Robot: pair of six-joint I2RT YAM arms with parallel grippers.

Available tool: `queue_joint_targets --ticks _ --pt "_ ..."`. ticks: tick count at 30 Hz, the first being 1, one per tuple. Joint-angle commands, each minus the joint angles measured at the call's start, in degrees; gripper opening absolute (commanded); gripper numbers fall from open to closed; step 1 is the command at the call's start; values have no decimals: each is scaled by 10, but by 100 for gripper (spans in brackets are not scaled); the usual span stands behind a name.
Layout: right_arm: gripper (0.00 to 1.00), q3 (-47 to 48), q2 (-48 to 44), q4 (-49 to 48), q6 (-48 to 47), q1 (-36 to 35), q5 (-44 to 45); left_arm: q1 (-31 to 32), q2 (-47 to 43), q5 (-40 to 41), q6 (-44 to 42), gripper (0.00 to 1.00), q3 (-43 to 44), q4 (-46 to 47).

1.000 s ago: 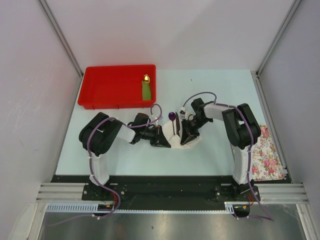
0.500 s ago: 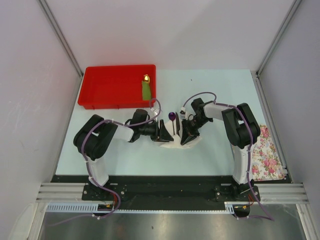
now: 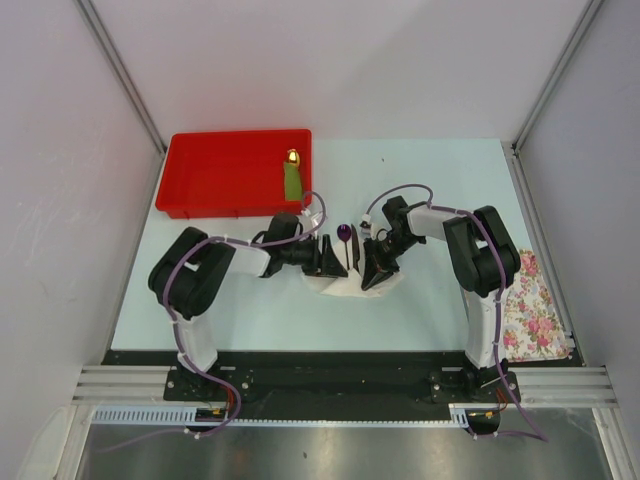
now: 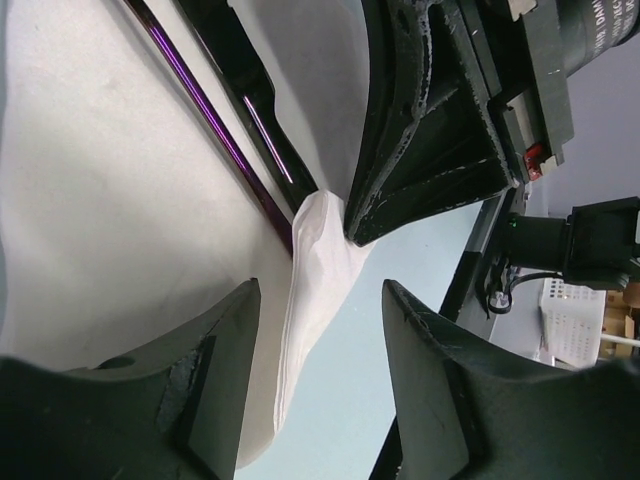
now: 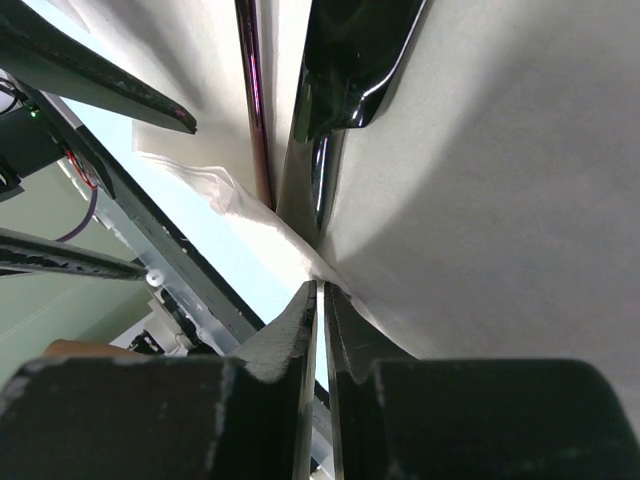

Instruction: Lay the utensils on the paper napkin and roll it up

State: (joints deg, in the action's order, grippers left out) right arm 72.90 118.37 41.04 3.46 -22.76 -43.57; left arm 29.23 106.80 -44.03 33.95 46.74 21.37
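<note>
Centre of bench [image 3: 440,180], on napkin [image 3: 343,287]: spoon [image 3: 345,234] beside knife [image 5: 345,70]. Ten o'clock: tray [image 3: 180,175], piece [image 3: 292,182] inside at three o'clock end. Four o'clock: cloth [image 3: 530,315].

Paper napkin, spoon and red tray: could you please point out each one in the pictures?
paper napkin [image 4: 90,220], left wrist view, on the flat white sheet.
spoon [image 3: 344,232], top external view, on its purple bowl.
red tray [image 3: 225,175], top external view, on its bare floor.
</note>
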Motion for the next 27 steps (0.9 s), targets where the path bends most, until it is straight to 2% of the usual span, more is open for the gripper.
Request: queue_joint_targets --ticks 1,8,14,16,19,20,23,27 --pt "12 3 30 -34 -10 -4 68 8 13 2 -26 55 27 -14" --pt "12 4 30 -33 -9 -4 65 29 24 45 -54 41 63 -65" --pt "12 4 27 -34 -9 -4 63 31 42 90 -57 18 89 -116" --pt "12 4 25 -32 -8 -3 61 31 46 104 -60 13 92 -128" --pt "12 6 27 -32 -8 -4 62 28 42 87 -57 26 89 -121" --pt "12 6 28 -33 -10 -4 63 25 38 78 -43 37 69 -83" --pt "12 7 32 -33 -11 -4 63 7 8 48 -16 51 24 5" --pt "12 7 34 -33 -10 -3 65 -17 1 -11 37 49 -7 112"
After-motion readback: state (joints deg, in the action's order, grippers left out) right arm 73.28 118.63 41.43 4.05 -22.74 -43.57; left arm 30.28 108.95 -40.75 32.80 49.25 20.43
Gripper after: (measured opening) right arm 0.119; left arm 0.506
